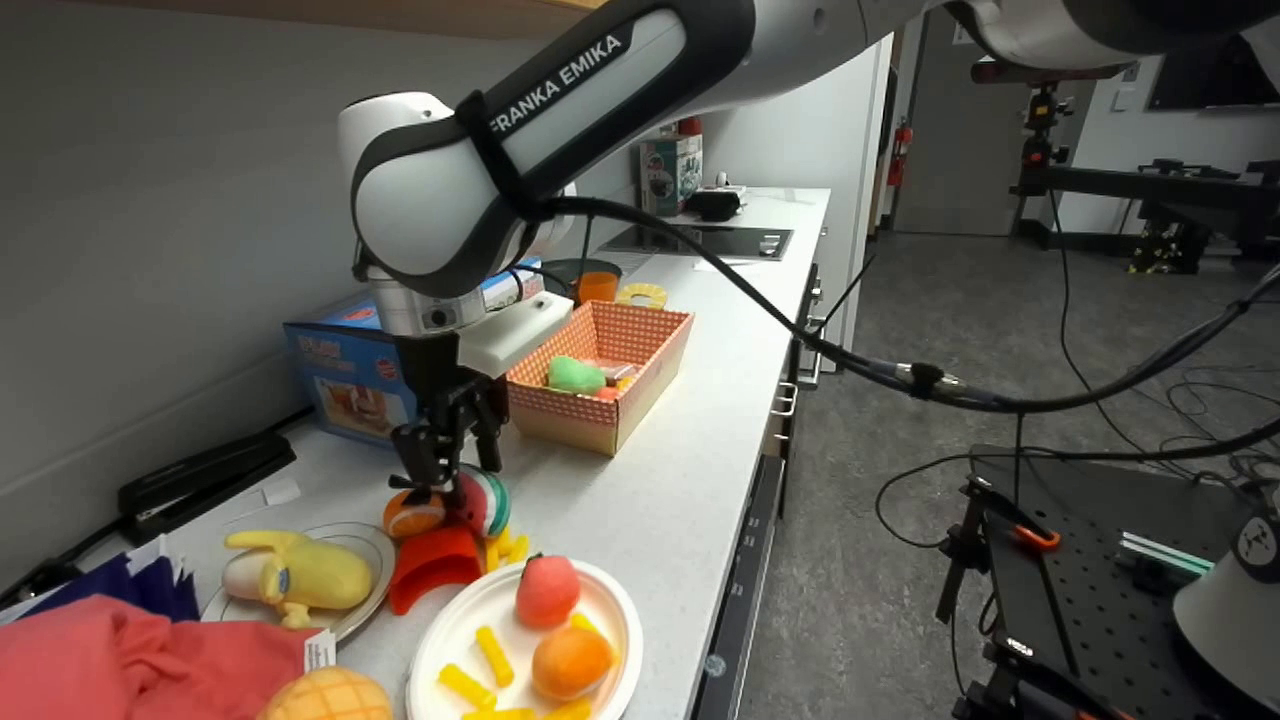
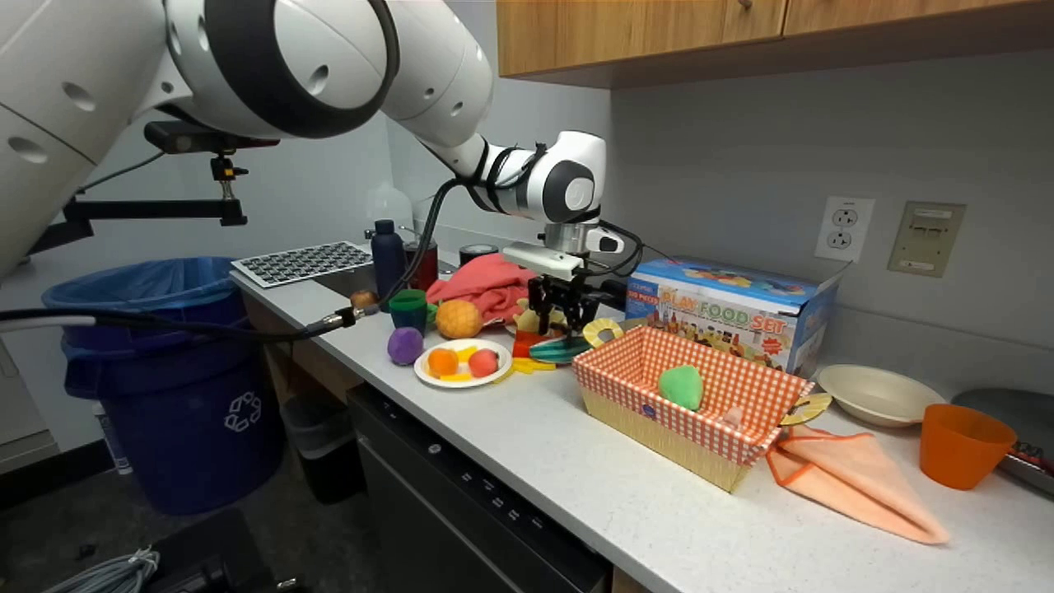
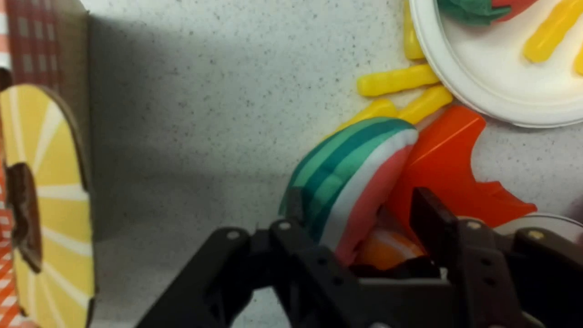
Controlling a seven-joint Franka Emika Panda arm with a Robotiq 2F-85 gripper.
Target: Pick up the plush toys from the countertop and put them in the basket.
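A striped watermelon-slice plush toy [image 3: 350,168] lies on the counter with my gripper [image 3: 356,193] low over it. The jaws stand apart: one finger [image 3: 296,205] is at the green rind, the opposite finger has a gap from the red side. Partly hidden beneath the gripper is an orange citrus plush toy [image 1: 413,513]. On a white plate [image 1: 428,650] rest a red fruit toy [image 1: 547,590] and an orange one [image 1: 572,662]. The basket [image 2: 659,432], lined in red-and-white check, has a green plush toy [image 2: 681,387] and smaller pieces inside.
Behind the basket stands a blue play-food box [image 2: 725,321]. A red plastic holder [image 3: 446,168] and yellow fries [image 3: 396,81] lie beside the watermelon. A silver plate [image 1: 375,545] carries a yellow banana-like toy [image 1: 320,575]. The basket's round yellow handle [image 3: 63,200] juts toward the gripper.
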